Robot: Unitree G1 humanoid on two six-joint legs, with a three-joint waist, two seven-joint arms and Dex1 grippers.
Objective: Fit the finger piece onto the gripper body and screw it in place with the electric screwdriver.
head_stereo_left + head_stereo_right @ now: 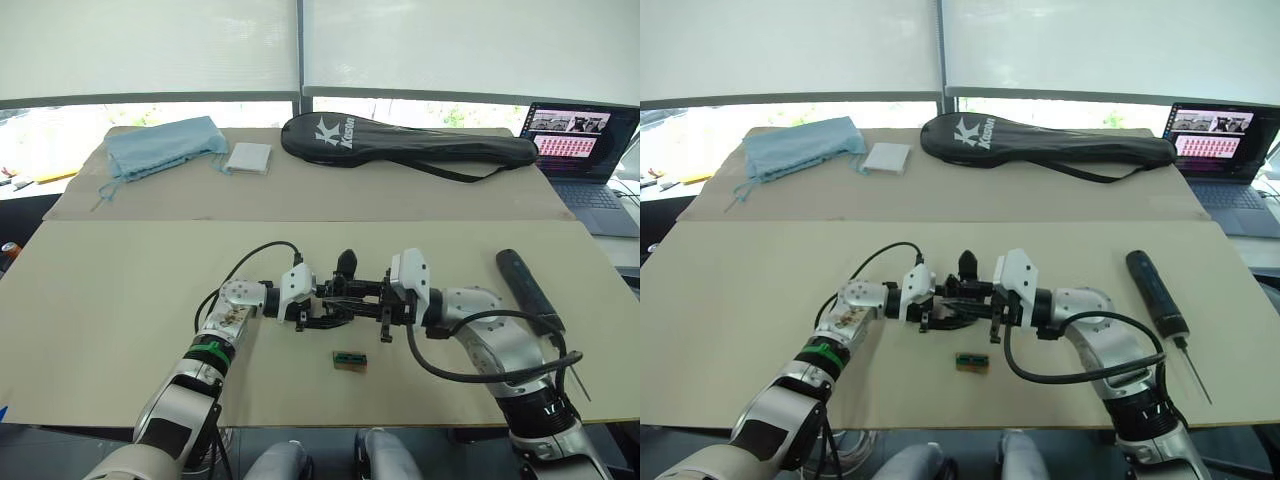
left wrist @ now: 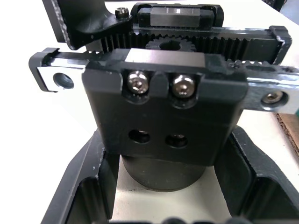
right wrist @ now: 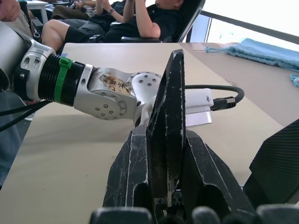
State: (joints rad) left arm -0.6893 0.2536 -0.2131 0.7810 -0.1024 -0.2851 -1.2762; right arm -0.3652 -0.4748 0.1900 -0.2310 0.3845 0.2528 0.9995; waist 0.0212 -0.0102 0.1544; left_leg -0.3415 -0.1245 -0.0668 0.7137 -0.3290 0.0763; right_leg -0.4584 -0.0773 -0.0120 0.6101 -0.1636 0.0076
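Note:
At the table's middle my two grippers meet tip to tip. My left gripper (image 1: 316,304) is shut on the gripper body (image 2: 163,116), a black block on a round base with two screws and a toothed rack; its one pointed finger (image 1: 345,266) sticks up. My right gripper (image 1: 377,300) is shut on the finger piece (image 3: 168,121), a black tapered wedge standing upright between its fingers (image 3: 128,182), close against the body. The electric screwdriver (image 1: 528,288) lies on the table to the right, bit pointing toward the front edge, beside my right arm.
A small green-and-brown item (image 1: 349,361) lies just in front of the grippers. Along the back are a black racket bag (image 1: 400,140), a blue cloth bag (image 1: 160,145), a white pad (image 1: 248,158) and a laptop (image 1: 585,150) at far right. Seated people (image 3: 117,18) show beyond the table.

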